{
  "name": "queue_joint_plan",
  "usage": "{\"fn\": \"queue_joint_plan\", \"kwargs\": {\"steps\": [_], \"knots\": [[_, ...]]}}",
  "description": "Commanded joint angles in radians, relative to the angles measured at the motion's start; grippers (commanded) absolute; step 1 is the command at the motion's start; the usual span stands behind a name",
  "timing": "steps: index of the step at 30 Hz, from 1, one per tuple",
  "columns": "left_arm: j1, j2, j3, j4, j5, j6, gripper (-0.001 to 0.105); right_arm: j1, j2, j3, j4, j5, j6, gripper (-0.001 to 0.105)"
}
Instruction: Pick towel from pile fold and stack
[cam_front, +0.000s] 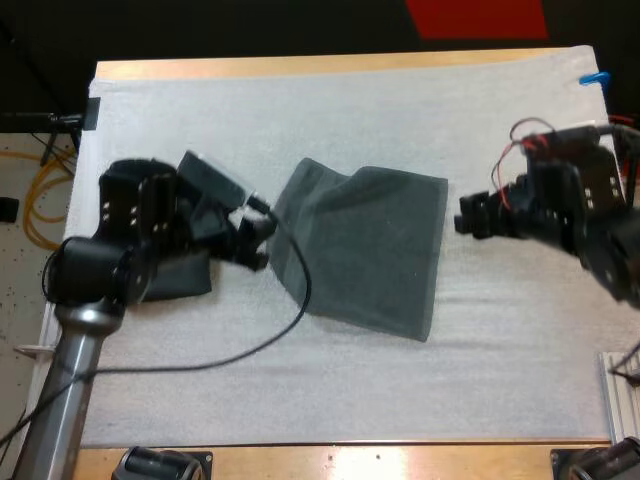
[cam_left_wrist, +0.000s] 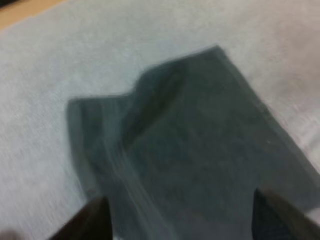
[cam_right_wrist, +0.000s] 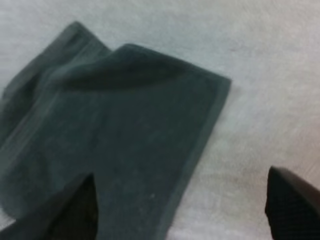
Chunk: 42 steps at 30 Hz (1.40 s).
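The dark grey-green towel lies mostly flat at the middle of the white mat. It sits a little skewed, and its far left corner is humped into a soft ridge. My left end effector sits just beside the towel's left edge. My right end effector hangs just off the right edge, apart from the cloth. Bare mat runs wide beyond the towel's far edge, and again on the near side up to the wooden border of the tabletop, so those two sides are open. My arms take up the left and right sides.

The high view also shows a second dark towel on the mat under my left arm, partly covered by it and apart from the middle towel. In the left wrist view my fingers are spread wide, with the cloth and its ridge lying between and beyond them; I cannot tell whether the tips touch it. In the right wrist view my right fingers are spread too, one over the towel near its hemmed straight edge and the other over bare mat.
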Motion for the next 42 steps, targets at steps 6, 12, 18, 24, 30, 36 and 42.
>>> {"fn": "queue_joint_plan", "kwargs": {"steps": [6,12,18,24,30,36,42], "knots": [[-0.001,-0.098,-0.002,0.164,-0.009,-0.002,0.058,0.095,-0.138,0.170,0.016,0.000,0.139,0.067],[-0.001,-0.179,0.059,0.204,-0.011,-0.047,0.058,0.121,-0.193,0.340,0.000,-0.006,0.264,0.067],[-0.001,-0.235,0.160,0.211,-0.011,-0.078,0.058,0.121,-0.189,0.474,-0.117,-0.036,0.358,0.067],[-0.001,-0.253,0.221,0.225,-0.011,-0.081,0.058,0.121,-0.143,0.600,-0.316,-0.176,0.495,0.067],[-0.001,-0.253,0.224,0.228,-0.011,-0.084,0.058,0.121,-0.019,0.637,-0.439,-0.273,0.533,0.067],[-0.001,-0.253,0.224,0.248,-0.011,-0.084,0.058,0.121,0.116,0.637,-0.532,-0.293,0.582,0.067],[-0.001,-0.253,0.224,0.255,-0.011,-0.095,0.058,0.121,0.226,0.637,-0.601,-0.392,0.603,0.067]]}}
